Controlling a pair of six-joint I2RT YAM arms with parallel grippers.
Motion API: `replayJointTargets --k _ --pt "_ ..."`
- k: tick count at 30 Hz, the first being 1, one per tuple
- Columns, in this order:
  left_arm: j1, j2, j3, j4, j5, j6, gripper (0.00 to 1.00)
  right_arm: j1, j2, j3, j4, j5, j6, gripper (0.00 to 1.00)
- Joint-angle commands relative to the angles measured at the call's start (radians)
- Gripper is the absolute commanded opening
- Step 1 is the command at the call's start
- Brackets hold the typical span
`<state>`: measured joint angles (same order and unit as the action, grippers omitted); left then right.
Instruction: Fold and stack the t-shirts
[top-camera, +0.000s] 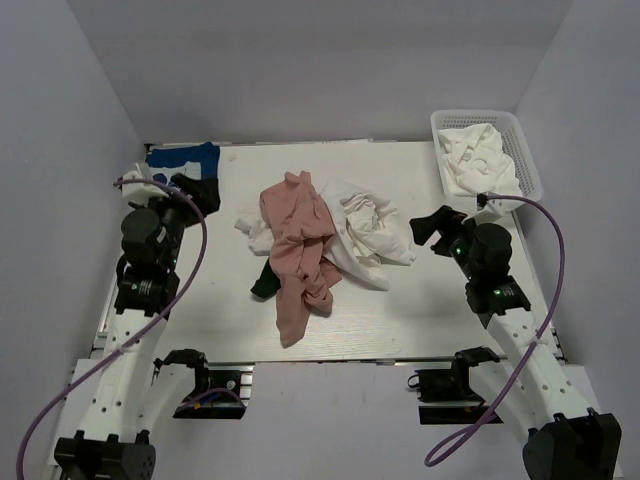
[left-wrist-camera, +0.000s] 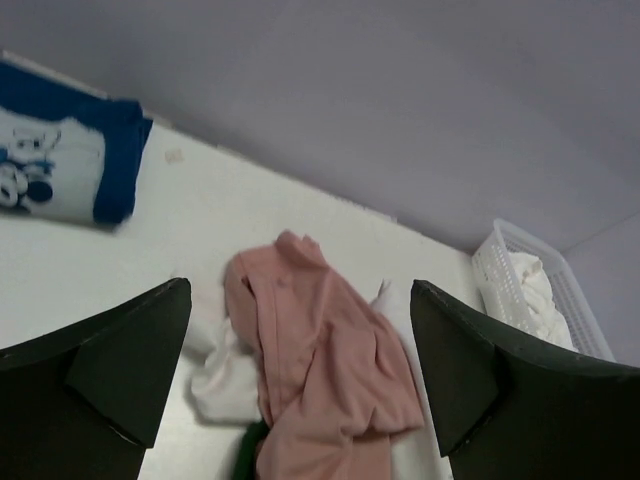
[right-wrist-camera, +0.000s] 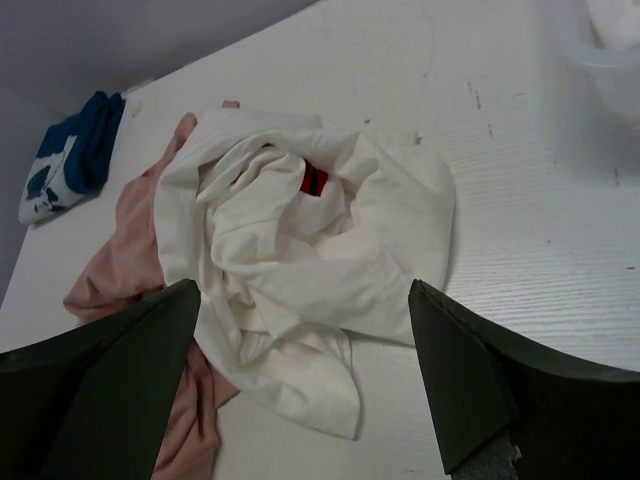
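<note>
Pink t-shirt (top-camera: 298, 250) lies crumpled mid-table, long axis running far-to-near, partly draped over the white t-shirt (top-camera: 378, 236). Which end is the collar we can't tell. The pile sits between the claws. Right gripper (top-camera: 428, 232) is just beside the white one's edge, so nearer. Left gripper (top-camera: 200, 195) is further off, by the folded blue t-shirt (top-camera: 183, 157). Both wide, empty.

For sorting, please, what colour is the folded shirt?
Folded shirt: blue, white print; left wrist view.

high rear overhead view, two low wrist views, pink t-shirt (top-camera: 298, 240) in all three
</note>
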<state>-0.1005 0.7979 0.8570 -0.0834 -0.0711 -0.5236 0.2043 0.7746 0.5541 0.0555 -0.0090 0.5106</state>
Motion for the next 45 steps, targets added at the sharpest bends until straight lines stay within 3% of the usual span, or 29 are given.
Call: replayJointTargets --k 1,4,8,12,16,21,23,24,25,26,27,34,38,42,45 --pt "0.001 -0.069 -0.085 -0.066 -0.012 -0.098 1.00 0.001 -0.003 0.026 -0.036 -0.123 -0.030 0.90" --pt "-0.011 -0.111 -0.128 -0.030 0.010 -0.108 1.00 0.013 0.055 0.056 -0.019 -0.240 -0.148 0.90" --pt "-0.011 -0.071 -0.096 -0.073 0.019 -0.108 1.00 0.092 0.208 0.167 -0.167 -0.171 -0.234 0.90" --pt "-0.011 0.020 -0.044 -0.114 0.048 -0.099 1.00 0.246 0.343 0.217 -0.109 0.002 -0.303 0.90" --pt "-0.011 0.087 -0.044 -0.125 0.097 -0.090 1.00 0.375 0.594 0.352 -0.138 0.167 -0.368 0.90" --pt "-0.011 0.142 -0.044 -0.150 0.132 -0.079 1.00 0.411 0.886 0.504 -0.037 0.389 -0.385 0.90" --pt "-0.011 0.142 -0.055 -0.150 0.133 -0.079 1.00 0.419 0.966 0.559 -0.039 0.409 -0.377 0.64" --pt "-0.011 0.142 -0.065 -0.141 0.133 -0.079 1.00 0.419 0.976 0.575 -0.036 0.406 -0.377 0.45" --pt "-0.011 0.142 -0.065 -0.141 0.133 -0.070 1.00 0.422 0.979 0.607 -0.045 0.424 -0.347 0.39" --pt "-0.011 0.142 -0.065 -0.141 0.119 -0.070 1.00 0.423 0.961 0.609 -0.043 0.423 -0.337 0.10" --pt "-0.011 0.142 -0.076 -0.141 0.108 -0.070 1.00 0.422 0.947 0.619 -0.054 0.408 -0.343 0.00" --pt "-0.011 0.142 -0.116 -0.108 0.119 -0.052 1.00 0.405 0.683 0.711 -0.008 0.518 -0.360 0.00" --pt "0.007 0.176 -0.115 -0.122 0.099 -0.052 1.00 0.360 0.643 0.803 -0.006 0.610 -0.445 0.00" --pt "0.007 0.208 -0.093 -0.148 0.090 -0.052 1.00 0.259 0.710 1.127 -0.054 0.642 -0.487 0.00" --pt "0.007 0.231 -0.093 -0.167 0.079 -0.052 1.00 0.175 0.863 1.399 -0.186 0.687 -0.491 0.00"
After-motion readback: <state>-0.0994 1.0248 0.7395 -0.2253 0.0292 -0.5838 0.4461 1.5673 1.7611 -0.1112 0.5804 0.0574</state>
